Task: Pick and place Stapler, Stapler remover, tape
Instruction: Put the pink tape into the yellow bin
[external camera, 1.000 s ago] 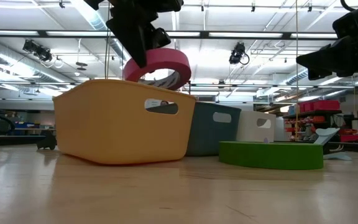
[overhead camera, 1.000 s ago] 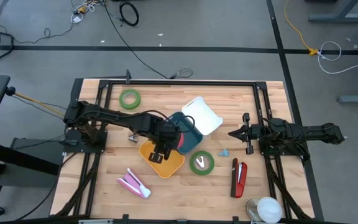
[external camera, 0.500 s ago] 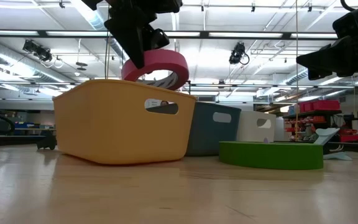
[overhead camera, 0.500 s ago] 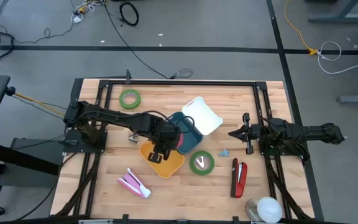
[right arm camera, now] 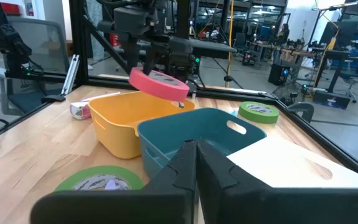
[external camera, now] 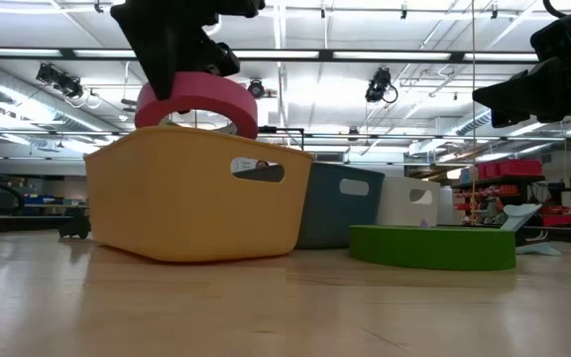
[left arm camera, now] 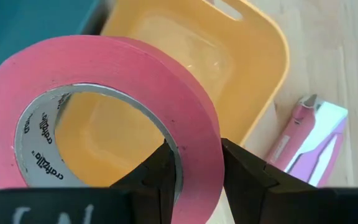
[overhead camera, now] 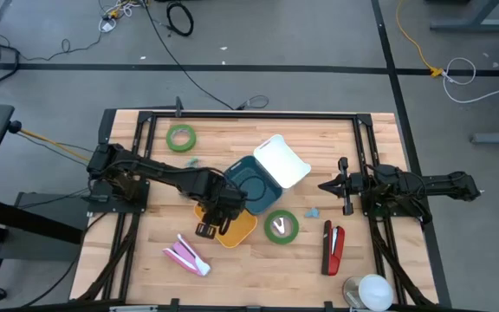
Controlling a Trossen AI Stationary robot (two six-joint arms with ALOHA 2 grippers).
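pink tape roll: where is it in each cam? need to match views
High view: not visible, hidden under the left gripper over the yellow bin.
Low view: pink tape roll, upper left, just above the bin's rim.
Left wrist view: fills the frame, clamped between the fingers, bin beyond it.
Right wrist view: centre-left, above the bin.
Shared landmark: the yellow bin.

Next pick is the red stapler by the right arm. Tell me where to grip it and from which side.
Grip the red stapler across its narrow width near mid-length, coming straight down from above. It lies flat on the table with its long axis running toward the front edge, clear space on both long sides. The right end effector, fingers shut, sits closest.
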